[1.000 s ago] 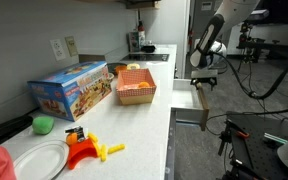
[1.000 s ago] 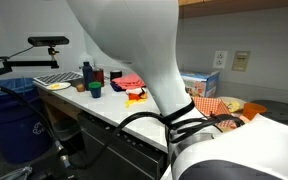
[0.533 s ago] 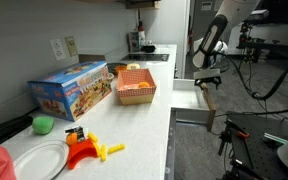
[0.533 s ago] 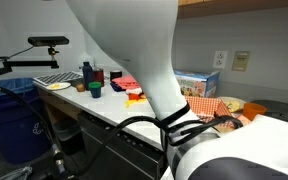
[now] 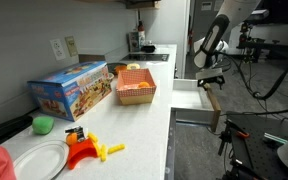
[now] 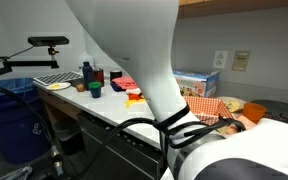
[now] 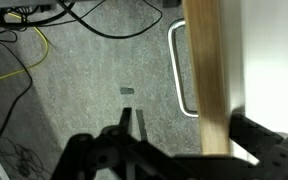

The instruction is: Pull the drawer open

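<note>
The drawer (image 5: 189,100) is pulled partly out of the cabinet under the counter, white inside, with its pale front panel (image 5: 213,108) facing the room. In the wrist view its tan top rim (image 7: 206,80) runs down the picture, the silver handle (image 7: 178,70) on its outer side and the white inside (image 7: 274,60) on the other. My gripper (image 5: 211,82) is right above the front panel. In the wrist view the gripper (image 7: 189,128) is open and straddles the panel, with one finger on the handle side apart from it and the other finger against the inner face.
On the counter stand an orange basket (image 5: 136,88), a toy box (image 5: 72,90), a white plate (image 5: 39,160), and orange and yellow toys (image 5: 84,150). Cables lie on the grey floor (image 7: 44,60). My arm (image 6: 134,60) fills much of an exterior view, with a blue bin (image 6: 14,115) beside it.
My gripper has moved away from the cabinet and the drawer front has come out with it, so the drawer stands further open.
</note>
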